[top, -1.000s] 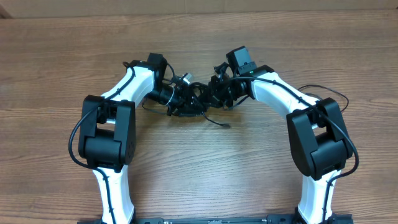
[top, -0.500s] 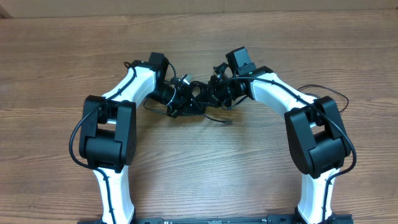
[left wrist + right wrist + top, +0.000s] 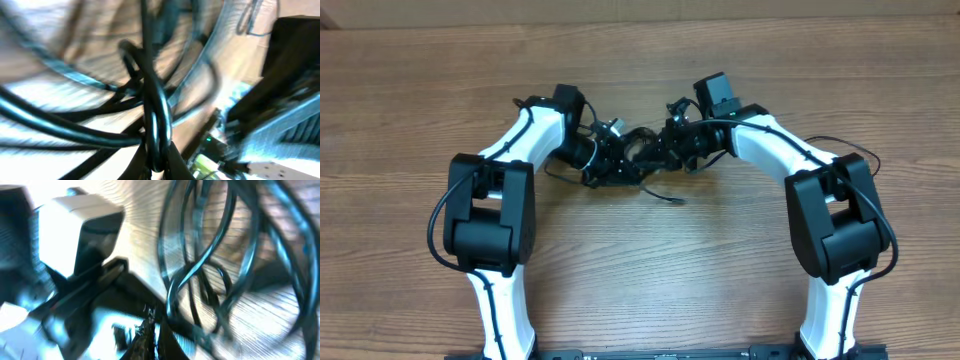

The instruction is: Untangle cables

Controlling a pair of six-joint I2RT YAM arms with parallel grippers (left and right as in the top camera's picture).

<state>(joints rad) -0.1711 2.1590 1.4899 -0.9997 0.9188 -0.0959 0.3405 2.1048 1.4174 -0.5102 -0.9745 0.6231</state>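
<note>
The cables (image 3: 642, 152) form a black tangled bundle at the table's middle, between my two grippers. One loose cord end (image 3: 676, 200) trails toward the front. In the overhead view my left gripper (image 3: 618, 162) reaches into the bundle from the left. Its wrist view shows it (image 3: 159, 167) shut on a glossy black cable loop (image 3: 156, 120). From the right, my right gripper (image 3: 667, 150) meets the bundle. In the blurred right wrist view it (image 3: 162, 335) is shut, with cable strands (image 3: 220, 240) running from its tips.
The wooden table (image 3: 640, 280) extends all round the arms. Thicker black wires run along both white arms, one looping out at the right (image 3: 840, 145). The two wrists sit very close together. The left arm's white housing (image 3: 75, 230) fills the left part of the right wrist view.
My left gripper has closed onto a cable loop. Both wrists barely moved, and the trailing cord end slid a little left.
</note>
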